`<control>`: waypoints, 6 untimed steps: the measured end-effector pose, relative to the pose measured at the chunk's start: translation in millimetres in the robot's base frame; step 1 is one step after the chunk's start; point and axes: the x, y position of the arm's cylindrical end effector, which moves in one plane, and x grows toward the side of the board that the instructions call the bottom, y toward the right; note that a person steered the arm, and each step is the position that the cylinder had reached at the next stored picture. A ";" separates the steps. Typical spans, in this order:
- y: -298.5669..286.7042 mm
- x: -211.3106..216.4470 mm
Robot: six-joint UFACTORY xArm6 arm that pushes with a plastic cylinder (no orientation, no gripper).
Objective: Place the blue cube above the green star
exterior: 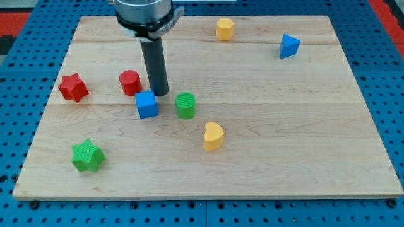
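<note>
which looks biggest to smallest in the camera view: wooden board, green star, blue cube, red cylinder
1. wooden board, by far
2. green star, though it sits nearer the view's bottom, which may inflate it
3. blue cube and red cylinder: too alike to rank

A single camera is looking down at a steep angle from beyond the bottom edge of a wooden board (265, 132), taking in nearly the whole board at moderate range, with blue pegboard (19, 113) showing around it.
</note>
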 end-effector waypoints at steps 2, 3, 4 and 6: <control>17.2 27.6; -8.9 44.2; -30.5 46.7; -41.5 18.8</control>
